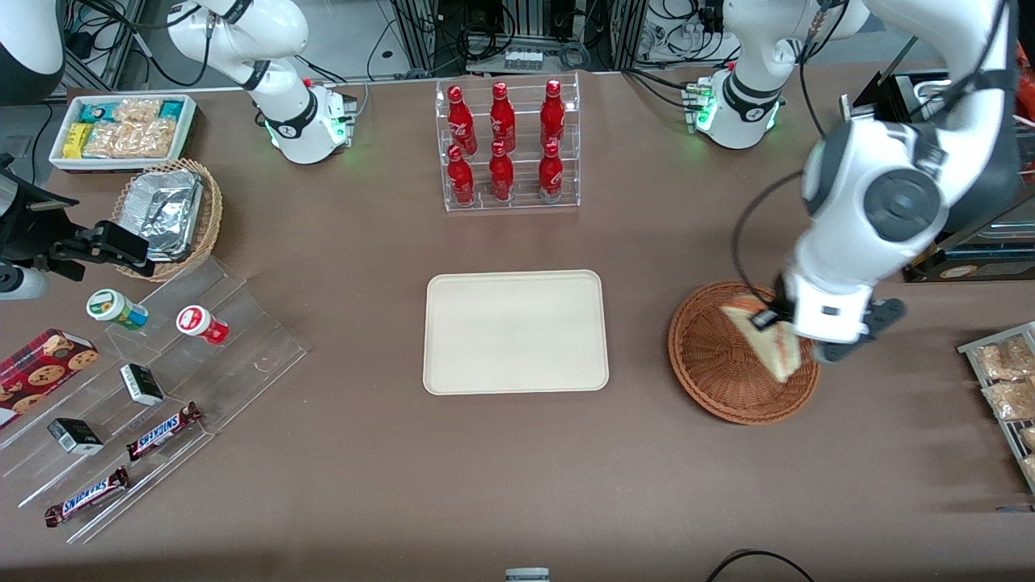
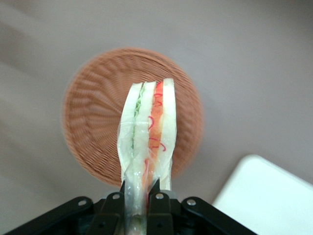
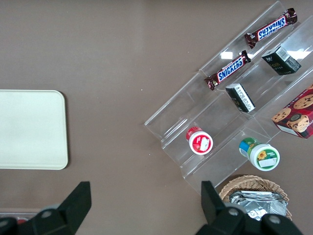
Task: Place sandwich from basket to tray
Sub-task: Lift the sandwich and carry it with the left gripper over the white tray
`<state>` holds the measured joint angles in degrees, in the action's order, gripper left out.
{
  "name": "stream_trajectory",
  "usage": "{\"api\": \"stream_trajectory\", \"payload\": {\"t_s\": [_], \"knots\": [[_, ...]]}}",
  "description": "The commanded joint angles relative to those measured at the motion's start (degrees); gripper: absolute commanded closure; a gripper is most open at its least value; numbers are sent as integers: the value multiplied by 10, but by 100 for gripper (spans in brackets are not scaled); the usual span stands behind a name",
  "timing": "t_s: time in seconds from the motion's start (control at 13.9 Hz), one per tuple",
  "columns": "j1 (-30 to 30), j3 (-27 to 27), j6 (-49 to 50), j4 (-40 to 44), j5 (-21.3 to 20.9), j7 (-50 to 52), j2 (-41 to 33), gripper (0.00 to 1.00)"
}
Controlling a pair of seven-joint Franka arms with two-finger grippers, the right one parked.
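Observation:
My left gripper [image 1: 791, 346] is shut on the sandwich [image 1: 766, 343], a wedge of pale bread in clear wrap with green, orange and red layers. In the left wrist view the sandwich [image 2: 149, 127] sticks out from between the black fingers [image 2: 159, 208] of the gripper [image 2: 140, 195] and hangs above the round reddish-brown wicker basket [image 2: 93, 122]. In the front view the gripper is over the basket [image 1: 720, 368], at its edge toward the working arm's end. The cream tray [image 1: 517, 331] lies flat beside the basket, toward the parked arm's end. Its corner shows in the left wrist view [image 2: 274, 196].
A clear rack of red bottles [image 1: 508, 145] stands farther from the front camera than the tray. A wire rack of snack packets [image 1: 1007, 388] lies at the working arm's end. Acrylic steps with cups and Snickers bars [image 1: 162, 432], a tan basket with foil containers [image 1: 166, 214] and a white bin [image 1: 121, 129] lie toward the parked arm's end.

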<state>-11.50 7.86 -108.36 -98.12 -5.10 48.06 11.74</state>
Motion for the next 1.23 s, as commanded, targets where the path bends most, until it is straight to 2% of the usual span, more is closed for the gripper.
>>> {"api": "stream_trajectory", "payload": {"t_s": [0.0, 0.14, 0.36, 0.65, 0.86, 1.15], "knots": [[-72, 22, -30, 23, 5, 4, 46, 100], [-144, 22, -50, 57, 4, 32, 99, 100], [-194, 21, -51, 122, -17, 108, 174, 100], [-222, 20, -112, 119, -27, 115, 207, 100], [-233, 19, -139, 121, -74, 142, 238, 100], [-235, 20, -195, 120, -92, 143, 277, 100]]}}
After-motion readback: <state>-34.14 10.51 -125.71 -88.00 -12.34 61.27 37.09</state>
